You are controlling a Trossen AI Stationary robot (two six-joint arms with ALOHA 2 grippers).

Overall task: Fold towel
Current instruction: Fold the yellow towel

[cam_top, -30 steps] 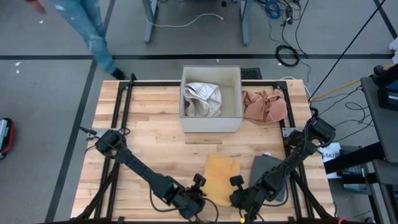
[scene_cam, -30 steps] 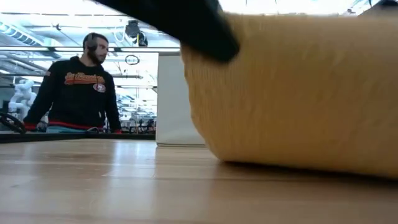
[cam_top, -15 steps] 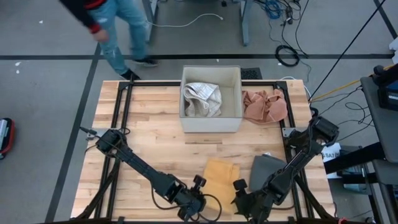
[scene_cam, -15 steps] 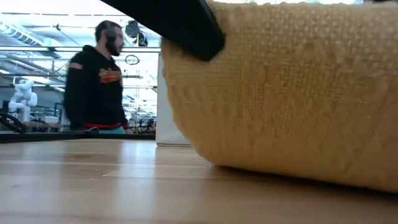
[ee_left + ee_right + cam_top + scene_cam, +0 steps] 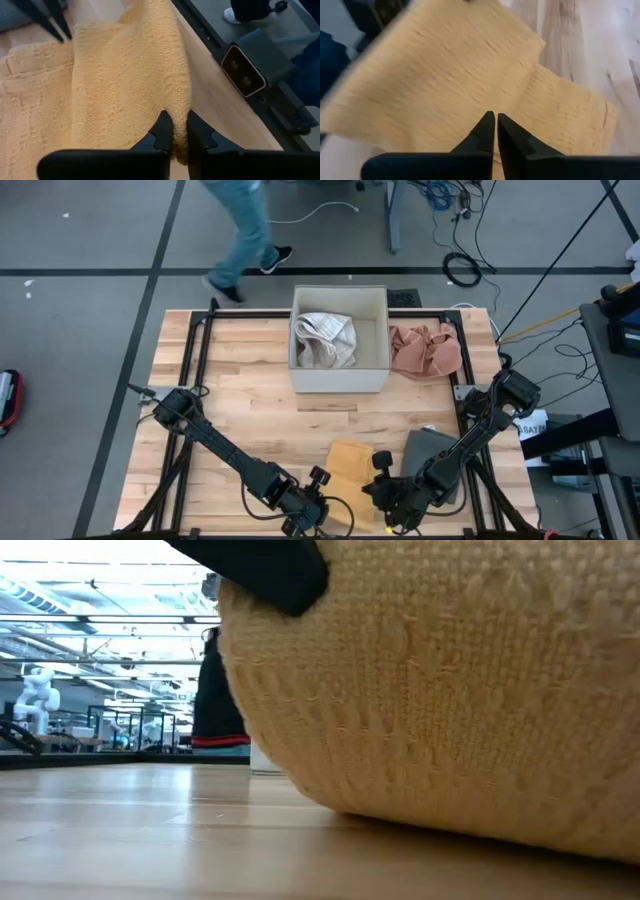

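Note:
The yellow towel (image 5: 350,467) lies near the table's near edge, between my two grippers. In the low view the towel (image 5: 450,690) fills most of the picture as a bulging fold whose underside rests on the wood. My left gripper (image 5: 180,131) is shut on a raised ridge of the towel (image 5: 125,75); from above it (image 5: 330,498) stands at the towel's near left. My right gripper (image 5: 495,120) is shut, its tips close over the towel (image 5: 470,65); it (image 5: 378,488) stands at the towel's near right. My left gripper pinches a raised fold of the towel (image 5: 178,111) between its two fingers, coming at it slanting down from the near left. The cloth runs up to the fingers as a ridge, while the rest of the towel lies on the table. My right gripper's shut tips are right at the cloth; whether they touch it I cannot tell.
A white box (image 5: 372,340) with a grey-white cloth (image 5: 325,338) stands at the far middle, with a pink cloth (image 5: 425,350) to its right. A grey cloth (image 5: 432,455) lies at the near right. The low camera (image 5: 250,67) sits at the near edge. A person (image 5: 245,230) walks behind the table.
My right gripper has risen a little and shifted slightly away from the near edge, beside the towel. The towel's far edge has drawn a little nearer, and its near fold has bulged toward the low camera, spreading leftward there. The person behind the table has walked from left toward the middle.

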